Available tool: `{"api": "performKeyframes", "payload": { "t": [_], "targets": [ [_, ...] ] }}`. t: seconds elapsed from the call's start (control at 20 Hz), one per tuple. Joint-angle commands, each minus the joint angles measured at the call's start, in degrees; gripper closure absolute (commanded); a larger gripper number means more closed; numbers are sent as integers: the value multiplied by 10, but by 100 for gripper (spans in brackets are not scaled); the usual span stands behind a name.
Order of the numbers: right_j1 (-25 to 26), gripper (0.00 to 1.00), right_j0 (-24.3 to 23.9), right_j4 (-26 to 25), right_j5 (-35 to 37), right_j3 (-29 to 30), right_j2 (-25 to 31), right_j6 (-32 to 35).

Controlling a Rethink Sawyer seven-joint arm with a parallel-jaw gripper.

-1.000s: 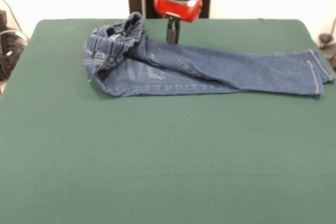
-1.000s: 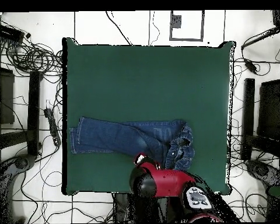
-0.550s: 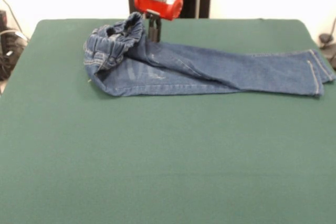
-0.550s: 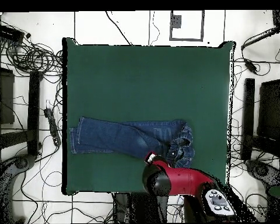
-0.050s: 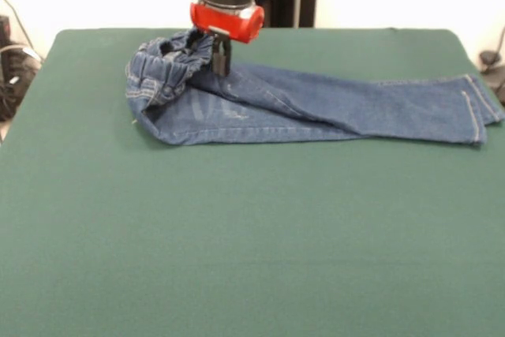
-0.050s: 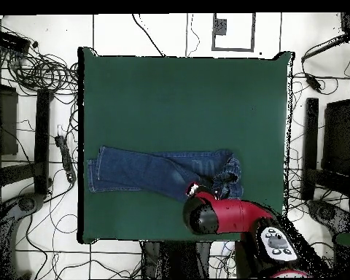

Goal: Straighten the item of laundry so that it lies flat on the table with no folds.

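The jeans (image 5: pixel 300 104) lie lengthwise left to right across the table (image 5: pixel 237 234), bunched waistband upper left, hems far right. The gripper (image 5: pixel 220 59) sits at that waistband; its claw is closed.

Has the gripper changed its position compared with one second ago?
Yes. In the front view the gripper has shifted left along the far side of the jeans, from above the legs to beside the bunched waistband, and sits slightly lower.

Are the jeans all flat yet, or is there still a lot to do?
Not yet. The legs of the jeans already lie stretched out on the table. The tool is down at the waist, which is bunched up and folded over. That part is left to flatten.
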Motion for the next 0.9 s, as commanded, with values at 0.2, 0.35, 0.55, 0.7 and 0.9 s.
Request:
{"api": "performKeyframes", "payload": {
  "t": [0.2, 0.35, 0.55, 0.7, 0.9],
  "targets": [
    [5, 100, -33, -48, 64, -37, 100, -68],
    [-13, 100, -56, -61, 75, -14, 113, -77],
    [-37, 100, -86, -75, 94, 10, 132, -92],
    [-50, 100, -105, -87, 111, 22, 141, -103],
    [-62, 100, -138, -110, 121, 54, 155, -115]
  ]
}}
